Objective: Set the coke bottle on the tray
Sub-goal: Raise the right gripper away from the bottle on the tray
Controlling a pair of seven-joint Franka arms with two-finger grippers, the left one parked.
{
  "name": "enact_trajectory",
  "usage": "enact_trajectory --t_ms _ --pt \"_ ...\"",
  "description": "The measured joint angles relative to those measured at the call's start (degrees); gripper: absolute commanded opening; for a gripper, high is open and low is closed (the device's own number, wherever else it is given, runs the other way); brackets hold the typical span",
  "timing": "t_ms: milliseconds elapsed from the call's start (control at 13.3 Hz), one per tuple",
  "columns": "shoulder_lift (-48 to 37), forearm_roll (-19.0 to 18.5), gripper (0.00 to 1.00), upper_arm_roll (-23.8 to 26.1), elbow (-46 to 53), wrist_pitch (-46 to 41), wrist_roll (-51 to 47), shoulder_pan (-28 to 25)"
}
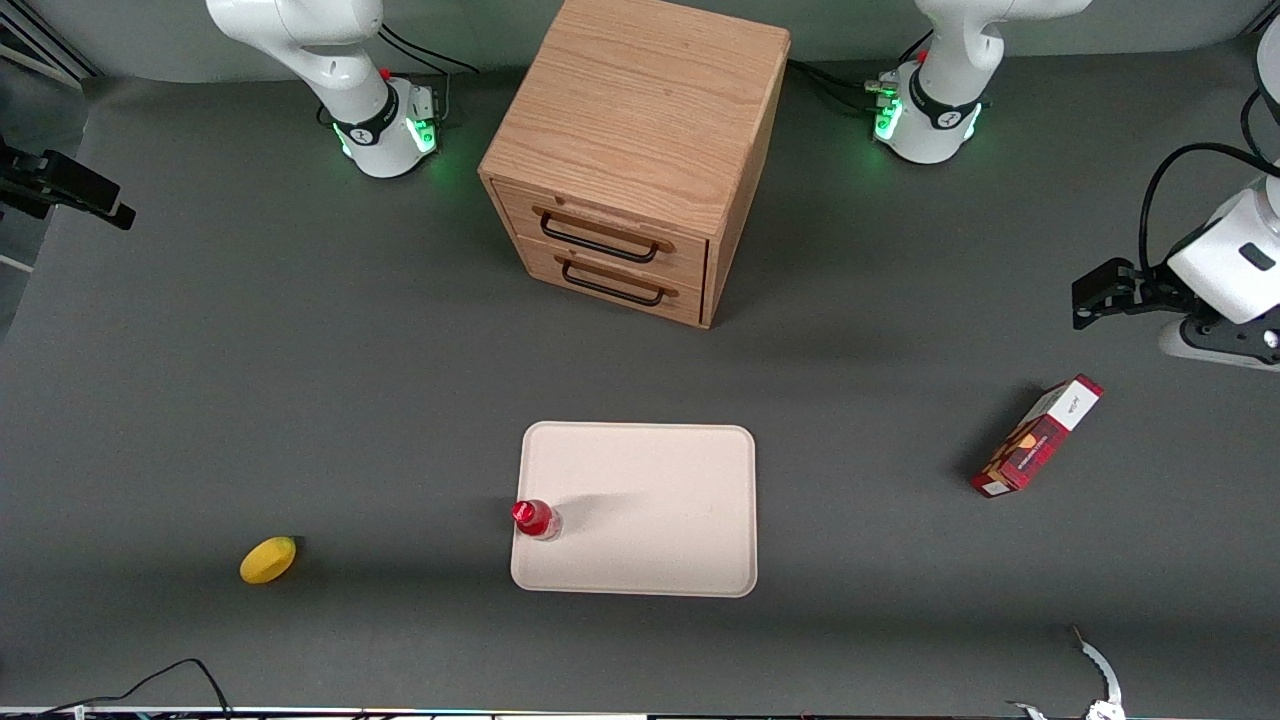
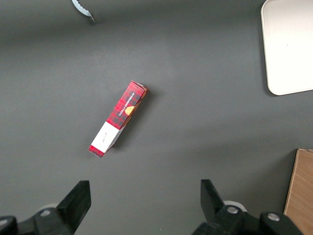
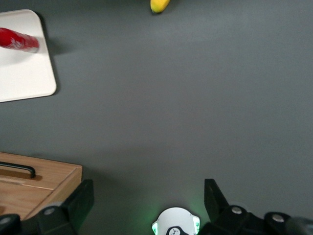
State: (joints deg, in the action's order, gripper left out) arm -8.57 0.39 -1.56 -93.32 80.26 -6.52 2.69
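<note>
The grey tabletop carries a wooden drawer cabinet at upper centre of the front view. Below it, lower centre of the frame, lies the cream tray. The coke bottle stands upright on the tray, long axis vertical, red cap up, close to the tray's rim on the working arm's end. The claw hangs high above bare tabletop near its arm's base, spread wide and holding nothing.
</note>
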Motion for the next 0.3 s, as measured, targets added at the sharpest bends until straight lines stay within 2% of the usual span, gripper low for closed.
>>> enact_trajectory --t_ms 151,301 --pt "-2.42 0.06 1.00 0.06 -5.44 2.31 0.19 -0.46" --pt "-2.39 0.08 1.00 0.62 -5.99 2.95 0.05 -1.05"
